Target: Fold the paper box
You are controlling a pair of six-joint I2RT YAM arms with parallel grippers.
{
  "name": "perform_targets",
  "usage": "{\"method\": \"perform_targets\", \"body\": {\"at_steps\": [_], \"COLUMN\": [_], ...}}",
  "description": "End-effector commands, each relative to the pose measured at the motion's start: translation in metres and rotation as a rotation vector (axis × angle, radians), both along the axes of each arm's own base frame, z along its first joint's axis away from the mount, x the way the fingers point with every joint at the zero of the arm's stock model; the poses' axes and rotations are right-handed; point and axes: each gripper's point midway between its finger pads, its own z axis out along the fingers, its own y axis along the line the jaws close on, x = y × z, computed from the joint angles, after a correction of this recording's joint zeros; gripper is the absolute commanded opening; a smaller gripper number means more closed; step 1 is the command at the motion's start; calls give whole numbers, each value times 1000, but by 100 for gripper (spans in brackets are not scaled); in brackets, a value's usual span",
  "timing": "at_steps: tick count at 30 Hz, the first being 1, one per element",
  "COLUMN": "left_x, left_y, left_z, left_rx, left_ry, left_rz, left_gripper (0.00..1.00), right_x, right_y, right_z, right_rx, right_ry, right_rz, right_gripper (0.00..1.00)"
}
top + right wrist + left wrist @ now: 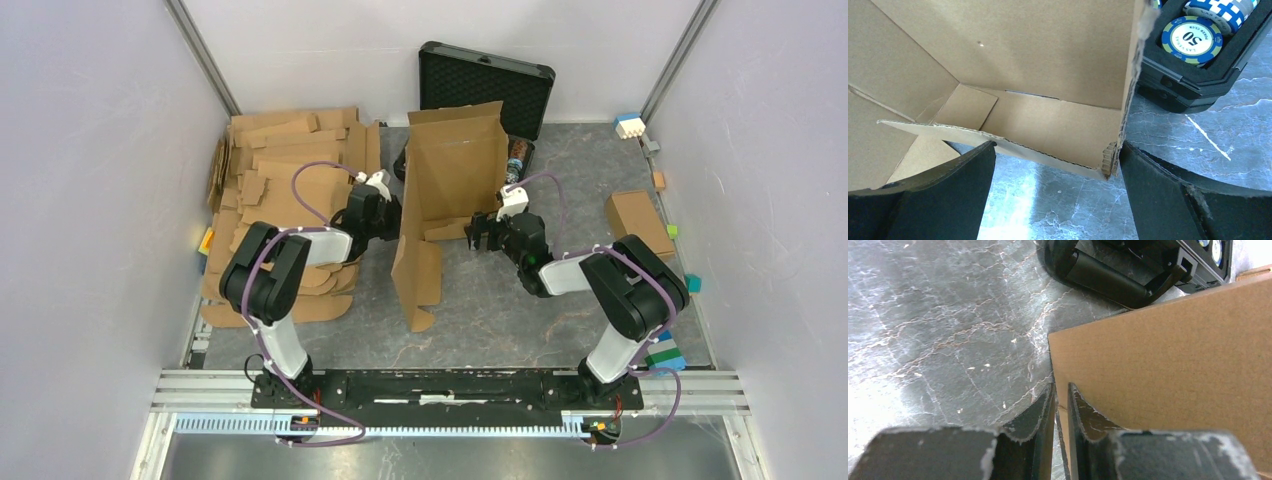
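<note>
The paper box (460, 165) stands half-formed in the middle of the table, its tall brown panels upright and a long flap (418, 272) reaching toward the near edge. My left gripper (393, 216) is at its left wall. In the left wrist view the left gripper (1062, 390) is almost closed, with nothing between the jaws. My right gripper (481, 236) is at the box's right front corner. In the right wrist view the right gripper (1058, 146) is spread wide, holding nothing. The box (1038, 50) has its low front wall and corner just ahead of the fingertips.
An open black case (490, 75) holding poker chips (1192, 37) stands right behind the box. A pile of flat cardboard sheets (290, 165) fills the left side. A smaller brown box (637, 218) and coloured blocks (629, 125) lie along the right wall.
</note>
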Motion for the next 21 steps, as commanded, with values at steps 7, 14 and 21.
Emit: {"method": "perform_targets", "body": {"at_steps": [7, 14, 21], "left_x": [-1, -6, -5], "left_y": [-26, -39, -38], "left_z": [6, 1, -1], "left_rx": [-45, -9, 27], "left_ry": [8, 8, 5], "left_rz": [-61, -82, -88], "left_gripper": [21, 21, 21], "right_x": [5, 6, 16], "right_y": [19, 24, 19], "right_z": [24, 21, 10], "right_rx": [51, 81, 75], "right_ry": [-77, -66, -5], "right_rz": [50, 56, -23], "right_gripper": [98, 94, 92]}}
